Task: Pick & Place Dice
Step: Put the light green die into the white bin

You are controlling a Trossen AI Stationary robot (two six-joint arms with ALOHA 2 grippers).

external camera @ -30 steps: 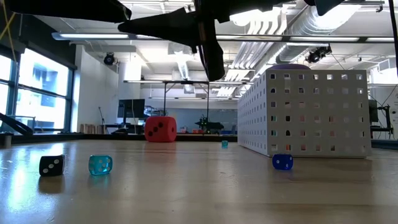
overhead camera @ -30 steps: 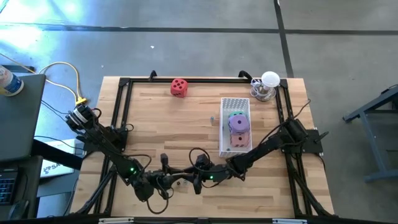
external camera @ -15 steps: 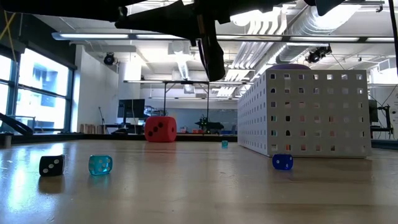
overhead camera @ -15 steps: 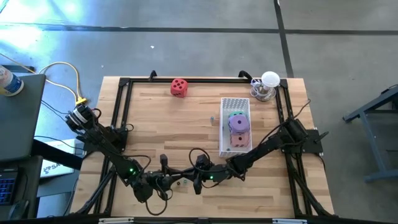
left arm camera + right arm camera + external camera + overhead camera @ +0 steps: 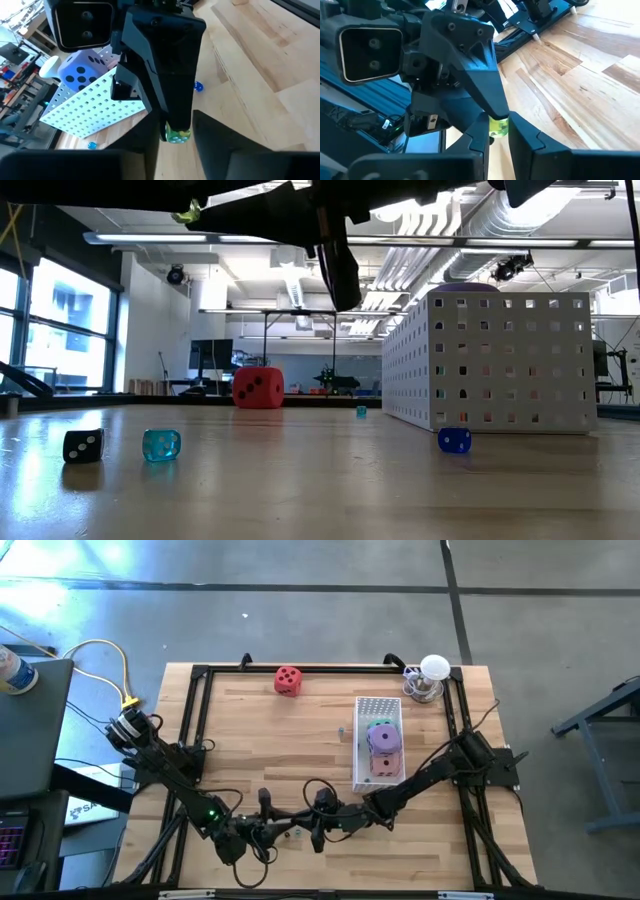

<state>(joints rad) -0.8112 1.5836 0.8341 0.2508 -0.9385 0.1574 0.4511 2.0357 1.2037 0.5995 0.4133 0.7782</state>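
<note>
Since half a second ago, a small yellow-green translucent die (image 5: 186, 212) has come into sight under the dark arms at the top left of the low view. The left gripper (image 5: 280, 832) and right gripper (image 5: 308, 830) meet tip to tip at the lower centre of the high view with that die between them. The right gripper is closed on the die, and the left gripper is opening. The red soft die (image 5: 288, 680) lies alone at upper centre, while the green soft die (image 5: 380, 724), purple soft die (image 5: 381, 739) and pink soft die (image 5: 386, 765) sit in the white perforated box (image 5: 377, 704), right of centre.

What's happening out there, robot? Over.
Left gripper and right gripper meet up front, tiny green die between them. Red die loose at back, outside basket. Little dice scattered nearby.
</note>
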